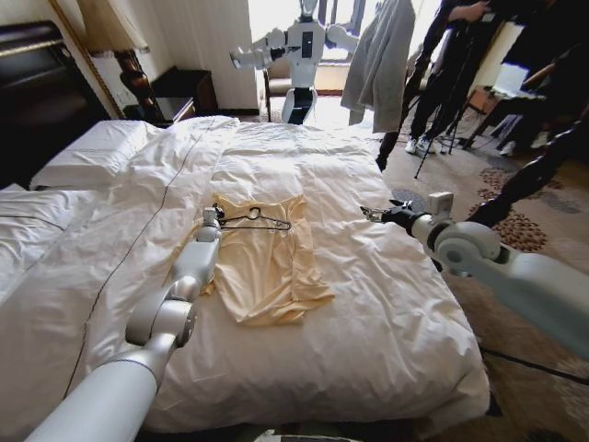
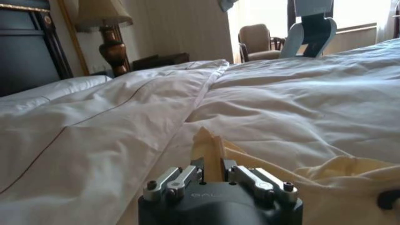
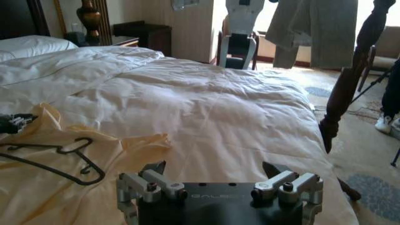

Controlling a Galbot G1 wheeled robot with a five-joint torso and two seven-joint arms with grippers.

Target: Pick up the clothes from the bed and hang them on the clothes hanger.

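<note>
The clothes (image 1: 269, 262), a pale yellow shirt, lie crumpled in the middle of the bed (image 1: 386, 304). The thin dark clothes hanger (image 1: 258, 219) lies flat on the shirt's top end. My left gripper (image 1: 213, 215) sits at the shirt's upper left corner. In the left wrist view the left gripper (image 2: 212, 165) is shut on a raised fold of the clothes (image 2: 209, 145). My right gripper (image 1: 372, 214) hovers open over the duvet, right of the shirt and apart from it. In the right wrist view the right gripper (image 3: 216, 169) holds nothing; the clothes hanger (image 3: 59, 157) lies beyond it on the clothes (image 3: 134, 145).
White pillows (image 1: 87, 152) and a dark headboard (image 1: 32, 92) are at the left. Beyond the bed's far end stand another robot (image 1: 302, 51), a hanging grey garment (image 1: 382, 60) and people. A lamp (image 1: 124, 41) and nightstand (image 1: 184, 92) are at the back left.
</note>
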